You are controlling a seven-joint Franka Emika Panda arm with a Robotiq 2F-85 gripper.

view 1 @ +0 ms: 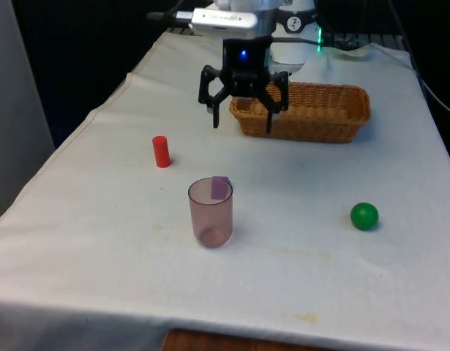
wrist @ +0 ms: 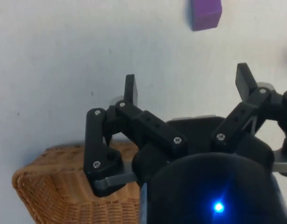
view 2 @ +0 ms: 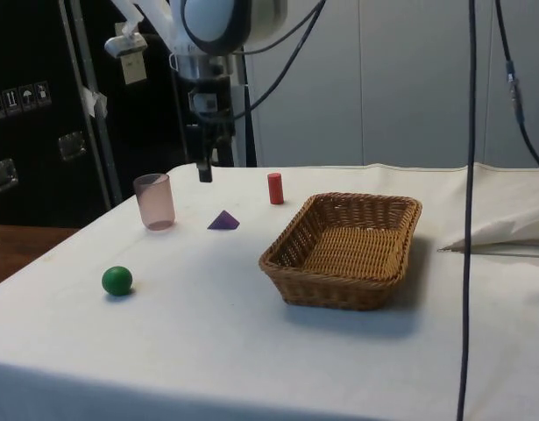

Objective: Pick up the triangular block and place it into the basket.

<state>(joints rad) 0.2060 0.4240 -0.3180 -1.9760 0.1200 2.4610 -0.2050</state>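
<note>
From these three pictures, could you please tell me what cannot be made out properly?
- Purple triangular block: in the front view it sits behind the pink cup, seen only through and above it, so its shape is unclear there; the side view shows it clearly.
- Same block in the wrist view: cut off by the picture's edge.
- Basket: partly covered by the gripper in the wrist view.

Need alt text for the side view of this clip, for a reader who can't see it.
A black gripper hangs open above a white-clothed table, behind a small purple triangular block. A wicker basket sits empty beside the block, with a pink translucent cup, a red cylinder and a green ball spread around them.
</note>
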